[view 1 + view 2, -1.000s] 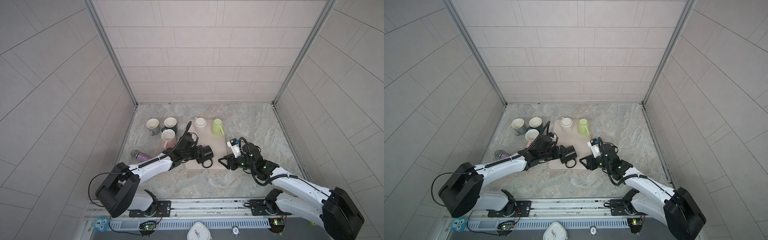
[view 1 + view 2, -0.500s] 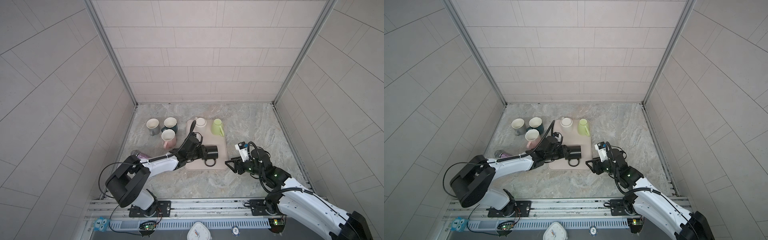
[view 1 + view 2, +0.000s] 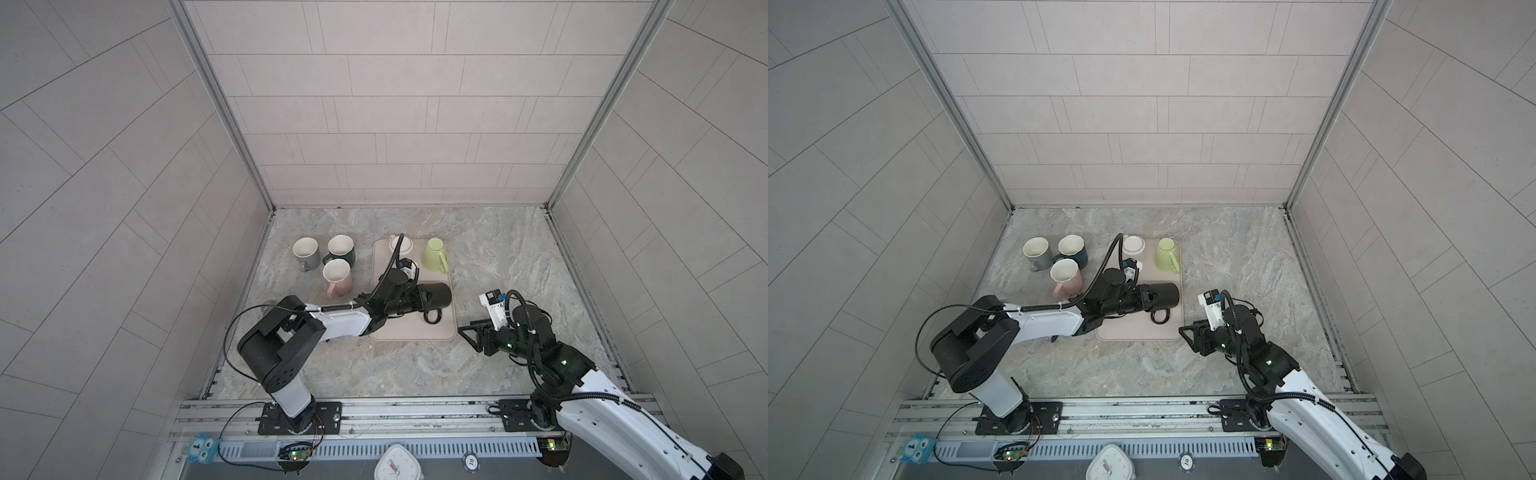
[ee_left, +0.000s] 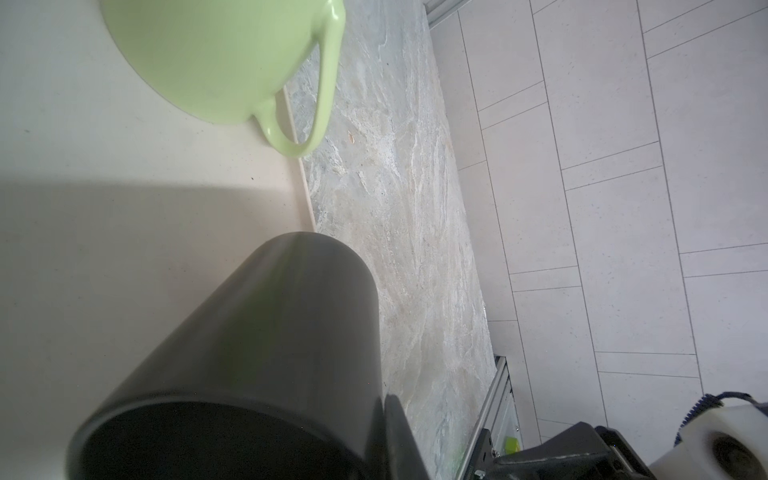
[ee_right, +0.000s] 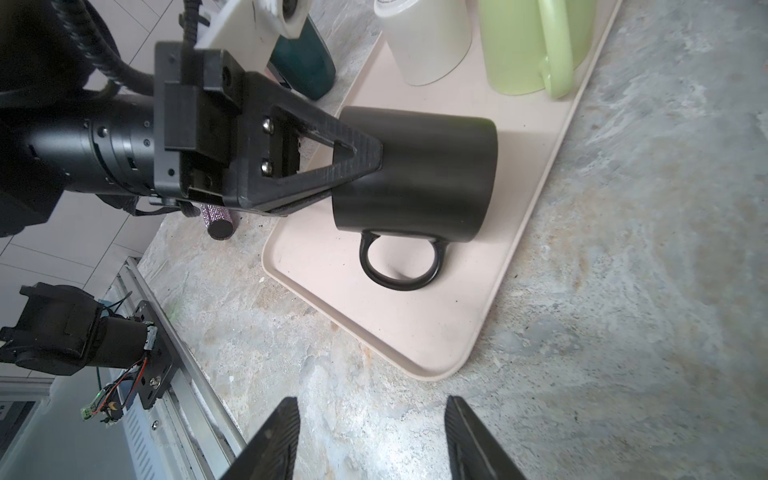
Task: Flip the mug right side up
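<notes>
In both top views the black mug [image 3: 436, 293] lay on its side just below frame centre, on the right part of the beige tray [image 3: 409, 332], with its handle toward the lower edge. The left gripper [image 5: 376, 160] was pinching the mug's rim wall. The right gripper [image 3: 467, 332] hovered just right of the tray's lower right corner, jaws spread, holding nothing.

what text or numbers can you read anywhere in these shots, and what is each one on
"10": on the round dark chip by the front rail.
"1": it seems, on the blue owl-shaped tag at the rail's end.
Sticker on the right wrist camera housing: too small to read.
Clock face: too blurred to read.
Black mug: no print visible.
</notes>
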Tool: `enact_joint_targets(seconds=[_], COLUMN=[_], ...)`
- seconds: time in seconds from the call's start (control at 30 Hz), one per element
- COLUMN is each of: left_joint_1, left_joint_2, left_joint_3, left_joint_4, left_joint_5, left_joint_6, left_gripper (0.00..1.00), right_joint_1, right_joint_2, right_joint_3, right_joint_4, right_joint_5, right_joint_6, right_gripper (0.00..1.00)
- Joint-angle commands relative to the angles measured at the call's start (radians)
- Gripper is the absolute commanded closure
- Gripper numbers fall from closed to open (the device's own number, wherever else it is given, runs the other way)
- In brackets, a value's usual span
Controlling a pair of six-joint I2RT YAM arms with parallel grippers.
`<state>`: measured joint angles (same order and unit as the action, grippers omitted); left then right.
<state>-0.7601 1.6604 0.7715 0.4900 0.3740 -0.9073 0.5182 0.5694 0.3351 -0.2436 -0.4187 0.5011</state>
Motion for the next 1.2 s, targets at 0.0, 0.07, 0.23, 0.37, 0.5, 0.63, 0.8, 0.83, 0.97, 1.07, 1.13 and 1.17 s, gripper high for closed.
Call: enact_joint_targets(seconds=[0.0,0.07,0.23,0.37,0.5,0.63,0.8,0.83,0.97,1.07,1.13,1.17], left_joint_1=[-0.005,-0.005,-0.012,-0.013,-0.012,-0.01,0.012,0.023,0.063,0.112,0.144,0.157], left_joint_2=[-0.013,-0.021,-0.082,-0.157,-0.215,-0.272,-0.379,-0.408,-0.507,-0.548,-0.565,-0.569], left_joint_3=[0.035,0.055,0.143,0.216,0.284,0.286,0.241,0.225,0.181,0.16,0.151,0.147], left_joint_4=[-0.146,-0.209,-0.446,-0.652,-0.867,-0.996,-1.085,-1.091,-1.148,-1.216,-1.255,-1.271], left_joint_5=[-0.036,-0.047,-0.131,-0.22,-0.318,-0.401,-0.517,-0.531,-0.588,-0.605,-0.605,-0.608], left_joint_6=[0.065,0.089,0.21,0.289,0.358,0.37,0.365,0.363,0.367,0.377,0.384,0.386], left_gripper=[1.0,1.0,1.0,1.0,1.0,1.0,1.0,1.0,1.0,1.0,1.0,1.0], right_joint_1=[-0.006,-0.007,-0.009,-0.011,-0.013,-0.013,-0.012,-0.012,-0.012,-0.012,-0.012,-0.012], right_joint_2=[-0.024,-0.039,-0.059,-0.058,-0.061,-0.069,-0.075,-0.072,-0.05,-0.025,-0.011,-0.004], right_joint_3=[-0.005,-0.003,0.008,0.02,0.032,0.055,0.076,0.084,0.127,0.16,0.175,0.181], right_joint_4=[-0.034,-0.045,-0.077,-0.098,-0.102,-0.111,-0.14,-0.151,-0.207,-0.23,-0.228,-0.227], right_joint_5=[0.003,0.006,0.025,0.037,0.034,0.025,0.032,0.038,0.084,0.099,0.097,0.093], right_joint_6=[-0.003,-0.004,0.004,-0.007,-0.013,-0.021,-0.043,-0.047,-0.084,-0.098,-0.099,-0.098], right_gripper=[0.43,0.43,0.43,0.4,0.37,0.29,0.22,0.2,0.19,0.19,0.19,0.19])
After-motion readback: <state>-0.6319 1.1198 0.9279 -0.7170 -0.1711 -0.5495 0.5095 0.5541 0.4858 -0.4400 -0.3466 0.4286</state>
